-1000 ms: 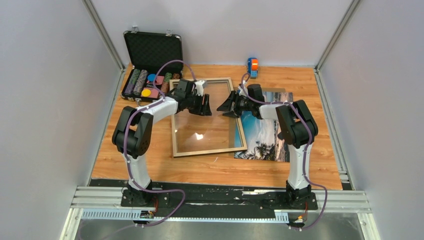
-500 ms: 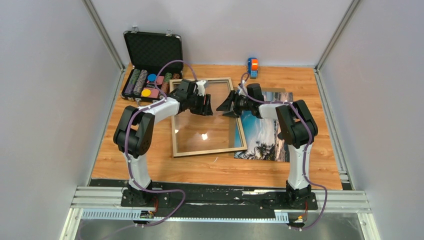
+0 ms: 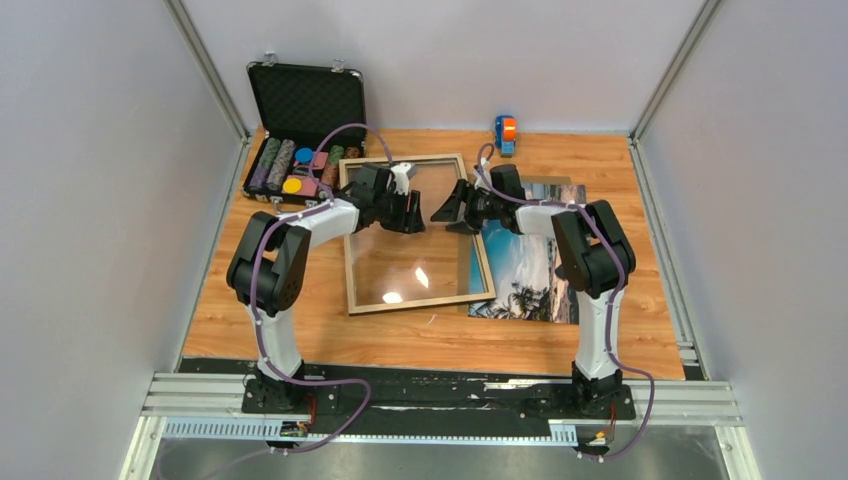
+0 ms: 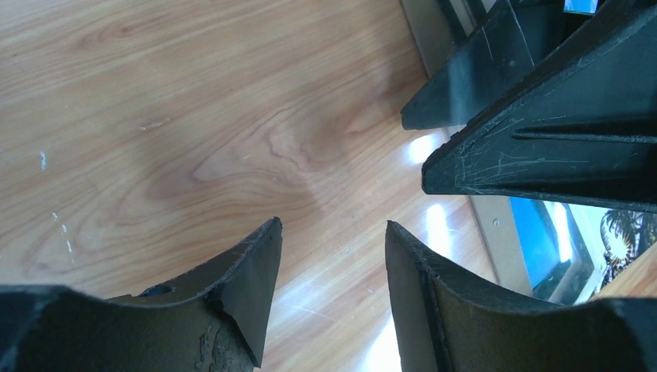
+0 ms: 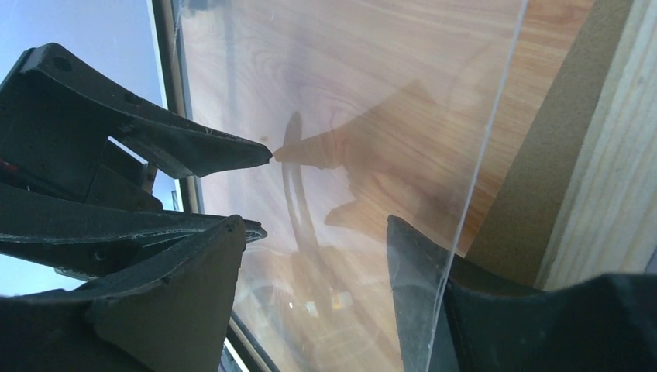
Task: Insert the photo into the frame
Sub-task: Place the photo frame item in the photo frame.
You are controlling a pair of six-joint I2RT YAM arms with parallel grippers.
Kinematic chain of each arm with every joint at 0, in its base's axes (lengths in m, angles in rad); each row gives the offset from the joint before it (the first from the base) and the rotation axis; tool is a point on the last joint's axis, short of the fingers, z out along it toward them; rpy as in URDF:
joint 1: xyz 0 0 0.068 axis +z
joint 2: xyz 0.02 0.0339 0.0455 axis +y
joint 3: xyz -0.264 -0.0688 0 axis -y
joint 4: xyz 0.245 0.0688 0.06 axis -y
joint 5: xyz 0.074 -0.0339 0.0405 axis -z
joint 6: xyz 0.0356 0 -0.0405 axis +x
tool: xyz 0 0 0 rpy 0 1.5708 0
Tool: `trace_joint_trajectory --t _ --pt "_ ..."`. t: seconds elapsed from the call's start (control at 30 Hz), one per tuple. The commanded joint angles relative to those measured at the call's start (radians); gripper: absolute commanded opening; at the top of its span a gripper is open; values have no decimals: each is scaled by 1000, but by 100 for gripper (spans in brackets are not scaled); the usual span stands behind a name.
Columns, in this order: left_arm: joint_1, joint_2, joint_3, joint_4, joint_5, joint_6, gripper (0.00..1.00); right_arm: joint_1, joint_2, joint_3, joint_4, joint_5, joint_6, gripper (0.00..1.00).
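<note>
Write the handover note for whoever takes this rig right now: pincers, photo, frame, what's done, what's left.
Left pincer: open, empty, low over the frame, above its glass.
Right pincer: open, nothing clamped, facing the left one over the glass near the right rail.
Frame: flat on the table, pale face up.
Photo: flat on the table right of the frame, picture up, its left edge at or under the rail; cannot tell which.
Done: no part of the insertion shows.
Left: probably lay the photo in the open frame, close it.
</note>
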Motion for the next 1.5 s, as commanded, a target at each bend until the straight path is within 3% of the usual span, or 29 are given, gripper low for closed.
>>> trace_joint_trajectory --t 0.0,1.47 --pt "-6 -6 -29 -17 -25 -7 61 -1 -51 33 -38 56 -76 67" --pt "-6 -19 -63 3 -27 -1 59 -3 -163 129 -261 172 -272 69"
